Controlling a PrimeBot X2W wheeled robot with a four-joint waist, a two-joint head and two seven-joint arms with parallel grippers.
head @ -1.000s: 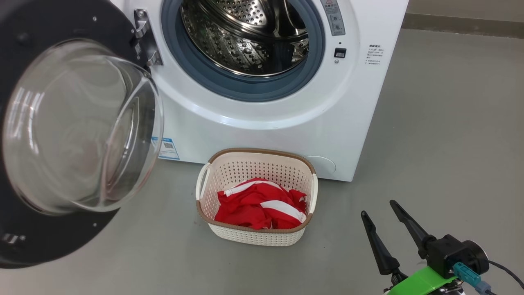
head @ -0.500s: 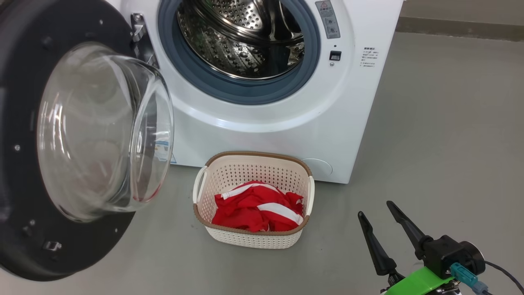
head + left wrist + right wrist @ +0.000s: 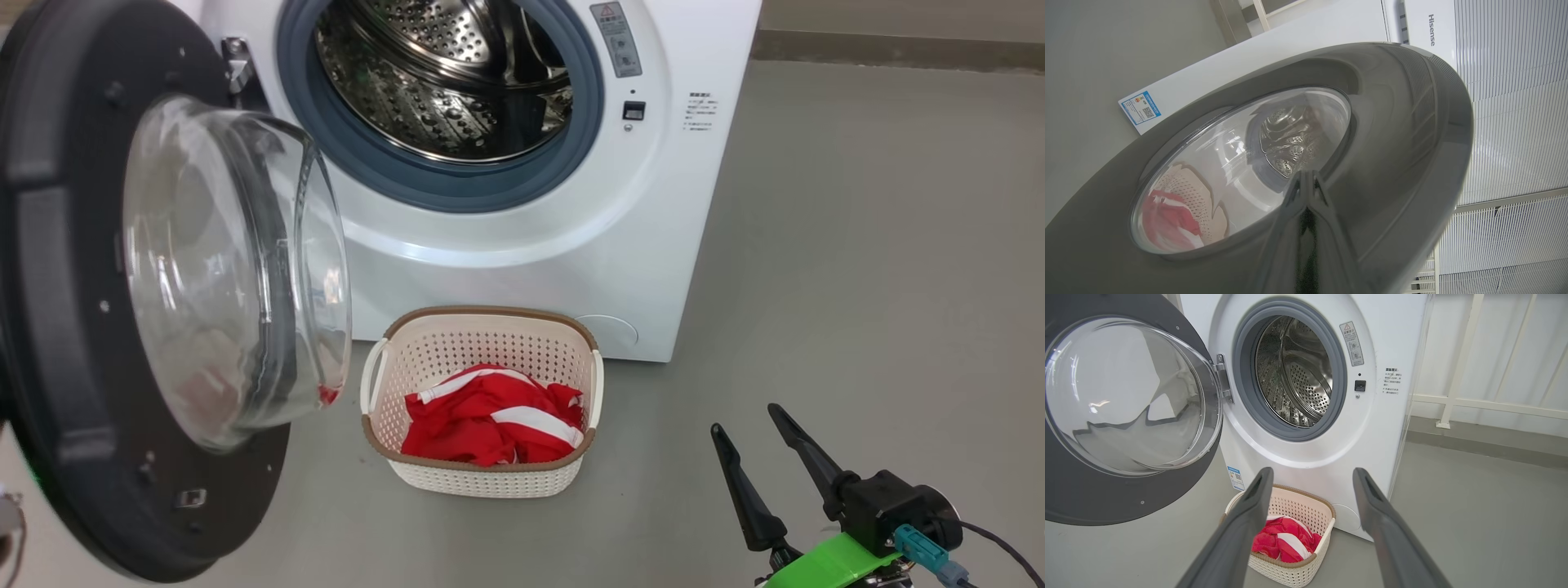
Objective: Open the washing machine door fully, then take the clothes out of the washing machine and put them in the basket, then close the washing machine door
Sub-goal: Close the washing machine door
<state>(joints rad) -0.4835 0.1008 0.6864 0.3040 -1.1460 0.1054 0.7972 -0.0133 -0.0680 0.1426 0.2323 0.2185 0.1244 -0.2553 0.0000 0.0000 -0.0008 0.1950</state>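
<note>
- Washing machine door [image 3: 57, 327] stands swung out on its hinge [image 3: 237, 69] at the machine's left, glass bowl facing the basket.
- Washing machine [image 3: 522, 269]: mouth uncovered. Steel drum [image 3: 441, 90] shows bare perforated wall; no cloth visible in the part seen.
- Basket [image 3: 482, 482] sits on the grey floor [image 3: 857, 286], just in front of the machine's lower front, below the mouth.
- Clothes [image 3: 482, 416]: red with white stripes, bunched in the basket, below its brown rim.
- Right gripper [image 3: 744, 418]: low at the right, well apart from the basket, its 2 fingers spread wide with nothing between them.
- Left gripper [image 3: 1306, 183]: 2 fingers pressed together, tips at the glossy outer rim of the door. They seem to touch it, but reflections blur the contact point, so cannot confirm.
</note>
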